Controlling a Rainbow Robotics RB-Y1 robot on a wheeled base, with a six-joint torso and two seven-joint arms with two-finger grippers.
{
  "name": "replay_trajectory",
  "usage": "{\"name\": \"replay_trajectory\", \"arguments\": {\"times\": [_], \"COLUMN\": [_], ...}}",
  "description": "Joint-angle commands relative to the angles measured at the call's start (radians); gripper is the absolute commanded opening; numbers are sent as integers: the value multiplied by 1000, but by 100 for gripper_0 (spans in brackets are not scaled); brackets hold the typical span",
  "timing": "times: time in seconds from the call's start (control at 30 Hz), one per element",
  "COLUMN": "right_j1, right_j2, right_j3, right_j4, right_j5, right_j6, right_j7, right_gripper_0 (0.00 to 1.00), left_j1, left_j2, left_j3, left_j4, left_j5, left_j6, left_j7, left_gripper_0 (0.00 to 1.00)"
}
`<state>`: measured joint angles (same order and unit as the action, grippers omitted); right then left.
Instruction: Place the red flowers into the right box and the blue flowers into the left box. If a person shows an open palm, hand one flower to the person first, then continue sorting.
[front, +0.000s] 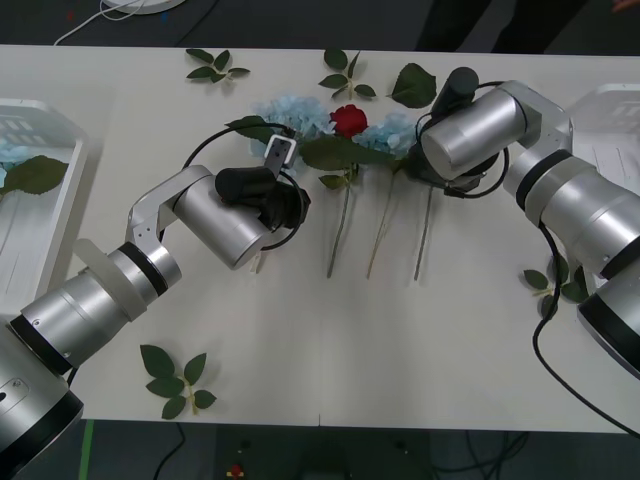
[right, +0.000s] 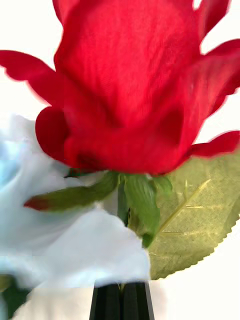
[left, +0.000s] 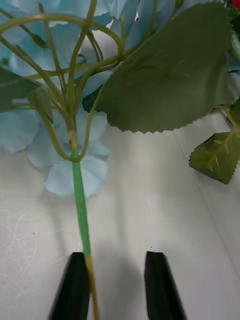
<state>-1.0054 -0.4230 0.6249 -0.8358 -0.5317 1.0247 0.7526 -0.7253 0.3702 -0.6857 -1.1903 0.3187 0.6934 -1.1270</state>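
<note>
Jaws first: the left gripper (left: 116, 285) has its two black fingers (left: 161, 285) spread apart, and the green stem of a blue flower (left: 80, 210) runs down between them, right against one finger, so nothing's pinched. On the right gripper (right: 121, 300) the black fingers (right: 107, 301) look pressed close together right under the red rose (right: 130, 85), at the base of the bloom; I honestly can't tell if there's stem caught between them.

From the front, the flowers lie in a bunch on the white table (front: 400, 340), up around 12 o'clock from the middle. The red flower (front: 349, 120) sits between two pale blue flowers (front: 290, 112), one at its 9 o'clock and one at its 3 o'clock (front: 392, 133). All the stems run lengthwise toward 6 o'clock, blooms pointing to 12, pretty much parallel and just beside each other.

The left arm comes in from 7 o'clock, with its gripper (front: 280, 150) at the left blue flower. The right arm reaches in from 4 o'clock and its wrist covers the right side of the bunch.

The left box (front: 60, 215) is at 9 o'clock with a blue flower and big green leaf (front: 35, 175) already inside. The right box (front: 620, 115) is at 2 o'clock. Loose leaf sprigs (front: 175, 380) lie scattered, one near 7 o'clock and a few at 12.
</note>
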Motion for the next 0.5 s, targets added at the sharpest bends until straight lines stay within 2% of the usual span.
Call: {"name": "replay_trajectory", "arguments": {"times": [0.03,0.23,0.5], "right_j1": [8,96,199], "right_j2": [-95,-189,-292], "right_j3": [-120,-217,-263], "right_j4": [-161,-344,-491], "right_j5": [-30,-100,-188], "right_j6": [68,158,179], "right_j7": [83,189,263], "right_gripper_0": [0,0,0], "left_j1": [3,3,3], "left_j2": [-20,-17,-10], "left_j3": [-8,-8,20], "left_j4": [-11,-9,-9], "left_j5": [2,-10,-10], "left_j6": [-17,-18,-17], "left_j7": [10,12,18], "left_gripper_0": [0,0,0]}}
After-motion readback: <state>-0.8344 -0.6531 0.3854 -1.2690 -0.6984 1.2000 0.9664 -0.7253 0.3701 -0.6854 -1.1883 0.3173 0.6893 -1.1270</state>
